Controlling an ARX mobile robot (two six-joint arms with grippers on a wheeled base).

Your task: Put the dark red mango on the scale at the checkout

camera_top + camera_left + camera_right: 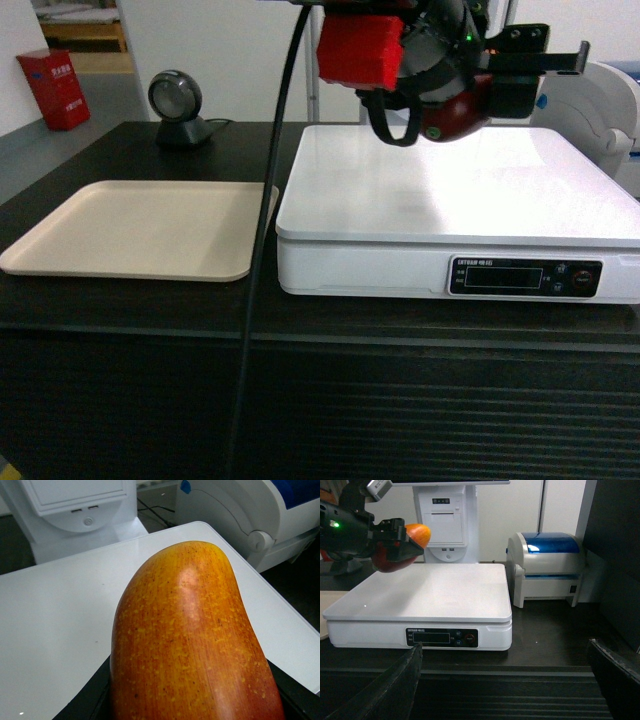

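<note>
The dark red mango (458, 115) hangs a little above the back of the white scale (460, 200), with my left gripper (450, 100) shut on it. In the left wrist view the mango (190, 640) fills the frame with its orange-red speckled side, black fingers (82, 705) showing at the bottom corners, and the scale platform (60, 610) lies below. From the right wrist the mango (395, 560) is seen above the scale (430, 587), at its back left. My right gripper (505, 680) is open and empty, low in front of the checkout (320, 400) and its slatted front.
A beige tray (140, 225) lies left of the scale, with a round black scanner (176, 100) behind it. A white and blue printer (547, 570) stands right of the scale. A white terminal (447, 525) rises behind it. A black cable (262, 250) hangs across the tray's right edge.
</note>
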